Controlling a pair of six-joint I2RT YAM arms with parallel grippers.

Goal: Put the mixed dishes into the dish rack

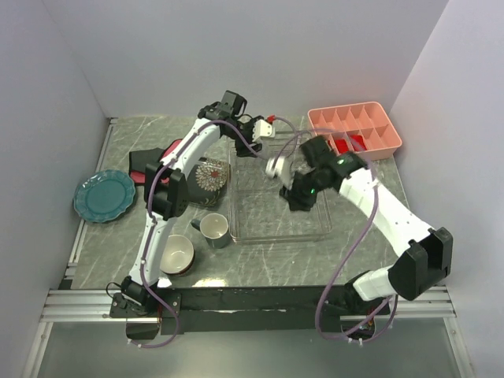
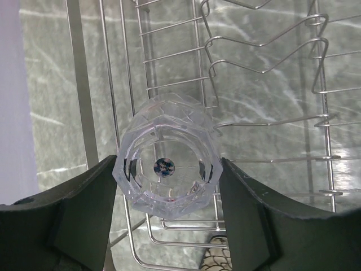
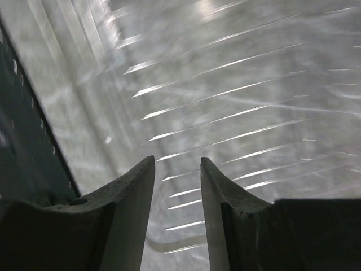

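Now left arm [image 1: 189,150] reaches over dish rack [image 1: 268,214], jaws gripping clear glass [image 2: 166,169].

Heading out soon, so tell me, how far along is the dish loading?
The dish rack looks empty. The left gripper holds a clear glass over its wires; the right gripper is empty. The blue plate, square plate, mug and bowl wait on the table.

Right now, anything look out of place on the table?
The round blue plate seems to overhang the table at its left edge, near the wall. Nothing spilled or broken; the left gripper holds a clear glass over the dish rack.
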